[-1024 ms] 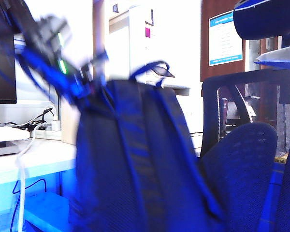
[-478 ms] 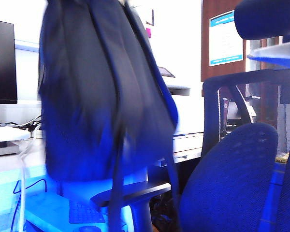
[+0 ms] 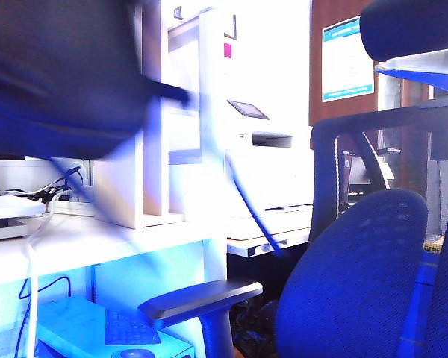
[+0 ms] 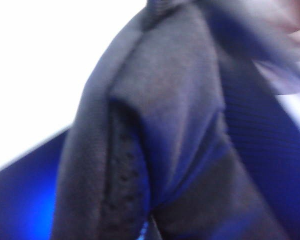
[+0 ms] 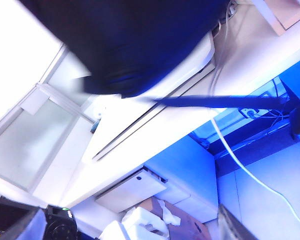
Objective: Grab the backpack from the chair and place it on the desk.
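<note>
The backpack (image 3: 60, 82) hangs soft and bulky above the desk (image 3: 82, 246) — left gripper presumably pinching its top loop; right gripper unseen, spread.

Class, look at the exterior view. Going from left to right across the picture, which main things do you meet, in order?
the backpack, lifted above the desk → pale wood divider → white printer → blue poster → the chair. Neither the left gripper nor the right gripper shows in this view.
</note>
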You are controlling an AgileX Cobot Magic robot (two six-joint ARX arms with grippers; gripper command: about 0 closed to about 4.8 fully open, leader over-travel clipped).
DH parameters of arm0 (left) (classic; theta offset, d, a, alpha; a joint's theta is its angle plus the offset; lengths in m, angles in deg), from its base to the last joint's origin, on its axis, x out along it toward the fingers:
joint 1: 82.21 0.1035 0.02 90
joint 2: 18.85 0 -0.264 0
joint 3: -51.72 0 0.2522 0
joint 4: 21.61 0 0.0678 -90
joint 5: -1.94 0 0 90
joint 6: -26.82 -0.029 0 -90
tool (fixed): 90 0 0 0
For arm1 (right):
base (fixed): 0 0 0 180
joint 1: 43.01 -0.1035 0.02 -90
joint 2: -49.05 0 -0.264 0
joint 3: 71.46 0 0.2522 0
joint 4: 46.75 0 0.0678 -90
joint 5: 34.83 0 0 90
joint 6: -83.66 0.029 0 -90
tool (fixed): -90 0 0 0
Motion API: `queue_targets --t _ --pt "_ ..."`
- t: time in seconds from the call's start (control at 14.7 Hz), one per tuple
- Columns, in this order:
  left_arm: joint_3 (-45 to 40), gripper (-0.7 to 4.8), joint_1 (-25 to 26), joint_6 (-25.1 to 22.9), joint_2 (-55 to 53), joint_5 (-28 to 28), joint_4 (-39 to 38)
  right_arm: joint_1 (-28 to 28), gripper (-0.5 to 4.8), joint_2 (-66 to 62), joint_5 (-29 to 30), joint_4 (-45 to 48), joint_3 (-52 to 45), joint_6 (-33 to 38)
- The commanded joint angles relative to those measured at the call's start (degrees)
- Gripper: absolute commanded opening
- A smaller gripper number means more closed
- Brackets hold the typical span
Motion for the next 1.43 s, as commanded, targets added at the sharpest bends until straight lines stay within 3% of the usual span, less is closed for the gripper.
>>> queue_targets --t 0.07,0.14,0.27,0.41,0.48,0.61,0.68,0.75,0.82,0.89,0.96,1.02,1.09,1.23,1.3,1.37,1.43 --pt "1.75 -0.06 18.62 13.70 -1.29 -5.53 9.86 -0.04 4.40 0.02 0.35 0.98 0.28 2.95" --pt "1.75 -0.06 21.73 17.79 -3.63 -6.32 10.73 -0.04 4.40 0.02 0.39 0.96 0.28 3.89" --pt "1.73 -0.06 24.65 25.77 -8.04 -13.57 11.26 -0.04 4.40 0.02 0.57 1.01 0.28 4.42" --pt "1.73 -0.06 23.61 25.68 -10.08 -14.93 11.76 -0.22 4.40 -0.11 4.68 1.57 0.33 5.62" --pt "1.73 -0.06 22.05 25.46 -11.78 -14.73 12.24 -2.69 4.40 -0.37 10.27 1.70 0.96 7.98" --pt "1.68 -0.06 22.05 25.51 -12.96 -14.73 10.23 -7.69 4.40 -0.39 8.59 6.29 2.01 8.02" --pt "1.68 0.41 22.05 25.49 -13.29 -15.26 9.44 -9.18 4.40 -0.42 4.35 9.33 2.27 8.04" --pt "1.68 2.67 22.12 25.07 -13.38 -17.09 9.05 -9.27 4.40 -0.55 3.69 10.10 2.29 8.48" --pt "1.68 3.88 22.21 24.96 -13.42 -17.53 9.07 -9.22 4.40 -0.70 3.89 9.99 2.29 8.55" --pt "1.68 4.79 22.21 24.04 -13.42 -15.67 8.87 -9.25 4.40 -0.74 4.20 9.53 2.27 8.55" --pt "1.68 4.79 22.21 24.00 -13.44 -13.29 8.57 -9.25 4.40 -0.74 4.17 9.51 2.27 8.55" --pt "1.73 4.79 22.23 24.02 -14.05 -7.41 8.57 -9.25 4.40 -0.74 4.42 9.55 2.27 8.68" --pt "1.75 4.79 22.75 24.44 -14.86 2.34 7.80 -9.27 4.40 -0.72 4.70 9.33 2.29 8.79" --pt "1.75 4.79 23.58 40.28 -14.99 3.34 12.72 -9.27 4.40 -0.72 5.09 8.85 2.27 9.09" --pt "1.75 4.79 24.96 46.99 -14.97 6.45 16.41 -9.27 4.40 -0.72 5.16 8.74 2.29 9.16" --pt "1.75 4.79 26.05 46.75 -13.68 15.45 16.68 -9.27 4.39 -0.72 5.62 8.72 2.29 10.56" --pt "1.77 4.79 26.64 44.70 -12.15 17.55 16.57 -9.27 4.39 -0.63 6.19 8.74 2.29 10.95"
